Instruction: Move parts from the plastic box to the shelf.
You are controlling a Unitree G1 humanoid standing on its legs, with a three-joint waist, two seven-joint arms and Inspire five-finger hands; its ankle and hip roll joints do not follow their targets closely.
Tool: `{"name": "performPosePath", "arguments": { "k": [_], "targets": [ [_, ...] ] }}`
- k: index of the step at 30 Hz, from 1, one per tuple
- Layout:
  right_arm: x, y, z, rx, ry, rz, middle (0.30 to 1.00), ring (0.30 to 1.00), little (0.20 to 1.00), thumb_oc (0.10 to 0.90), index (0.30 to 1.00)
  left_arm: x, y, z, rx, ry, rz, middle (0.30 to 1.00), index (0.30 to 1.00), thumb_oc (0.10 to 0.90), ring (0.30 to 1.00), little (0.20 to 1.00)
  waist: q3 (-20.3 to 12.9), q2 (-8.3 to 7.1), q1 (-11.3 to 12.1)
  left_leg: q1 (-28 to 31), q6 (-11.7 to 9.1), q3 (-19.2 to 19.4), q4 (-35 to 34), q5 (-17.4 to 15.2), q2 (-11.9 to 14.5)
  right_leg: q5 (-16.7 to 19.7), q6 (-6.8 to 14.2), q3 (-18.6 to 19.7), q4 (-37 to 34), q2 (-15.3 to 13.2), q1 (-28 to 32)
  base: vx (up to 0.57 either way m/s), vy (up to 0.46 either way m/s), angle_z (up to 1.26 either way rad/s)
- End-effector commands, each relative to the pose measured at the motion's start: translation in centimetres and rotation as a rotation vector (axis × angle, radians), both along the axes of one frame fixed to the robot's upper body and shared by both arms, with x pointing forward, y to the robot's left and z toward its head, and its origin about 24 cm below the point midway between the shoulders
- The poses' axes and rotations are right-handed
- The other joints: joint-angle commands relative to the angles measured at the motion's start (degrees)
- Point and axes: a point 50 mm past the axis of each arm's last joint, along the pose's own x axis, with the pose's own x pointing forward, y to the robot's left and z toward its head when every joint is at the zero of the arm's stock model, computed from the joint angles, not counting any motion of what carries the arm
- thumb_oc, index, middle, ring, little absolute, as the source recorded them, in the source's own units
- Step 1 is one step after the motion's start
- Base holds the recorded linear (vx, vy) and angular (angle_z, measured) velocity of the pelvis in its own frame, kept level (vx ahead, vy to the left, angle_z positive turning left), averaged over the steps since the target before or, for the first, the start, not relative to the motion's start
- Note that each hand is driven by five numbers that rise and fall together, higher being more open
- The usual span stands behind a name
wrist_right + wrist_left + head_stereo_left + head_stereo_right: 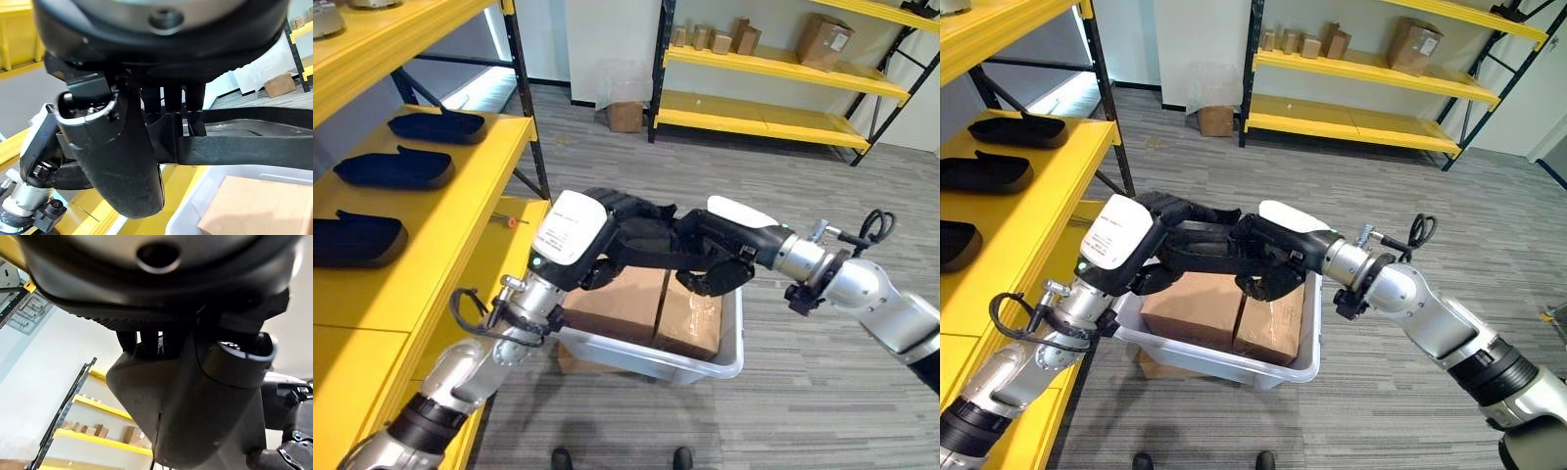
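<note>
A long black moulded part (651,247) hangs above the white plastic box (729,360), held at its right end only. My left hand (573,230) is still open at its left end, closing, and my right hand (734,245) is curled round its right end. In the right wrist view the part (244,147) runs out sideways past my curled fingers (171,105). The box holds two brown cardboard packs (622,304). Three similar black parts (396,168) lie in a row on the yellow shelf (460,211) at the left.
The box stands on the grey floor just beside the yellow shelf's lower level (504,257). A second yellow rack (754,122) with cardboard boxes stands at the back. A small carton (625,116) sits on the floor beside it.
</note>
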Motion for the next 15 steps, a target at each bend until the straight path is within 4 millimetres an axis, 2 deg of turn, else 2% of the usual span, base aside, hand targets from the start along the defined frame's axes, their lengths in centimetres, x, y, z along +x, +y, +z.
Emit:
{"name": "performPosePath", "arguments": {
  "k": [1, 15],
  "targets": [
    [-0.2, 1.81, 6.19, 0.151, -0.228, 0.1, 0.3, 0.3, 0.3, 0.4, 0.3, -0.46, -2.11, 4.17, -0.103, -0.188, -0.149, 0.3, 0.3, 0.4, 0.3, 0.3, -5.7, -0.05, 0.7, 4.8, -4.0, 0.9, -0.1, -4.9, 5.5, 0.0, 4.0, -0.8, 0.7, -4.6, -0.1, 0.0, 0.0, 0.0],
    [-0.32, 1.52, 6.3, 0.173, -0.247, 0.088, 0.3, 0.3, 0.3, 0.4, 0.3, -0.39, -1.9, 3.74, -0.133, -0.158, -0.139, 0.3, 0.3, 0.4, 0.3, 0.3, -5.7, -0.01, 0.6, 4.8, -3.8, 0.7, -0.1, -4.9, 5.5, -0.1, 3.9, -0.8, 0.6, -4.6, 0.0, 0.0, 0.0, 0.0]
  ]
}}
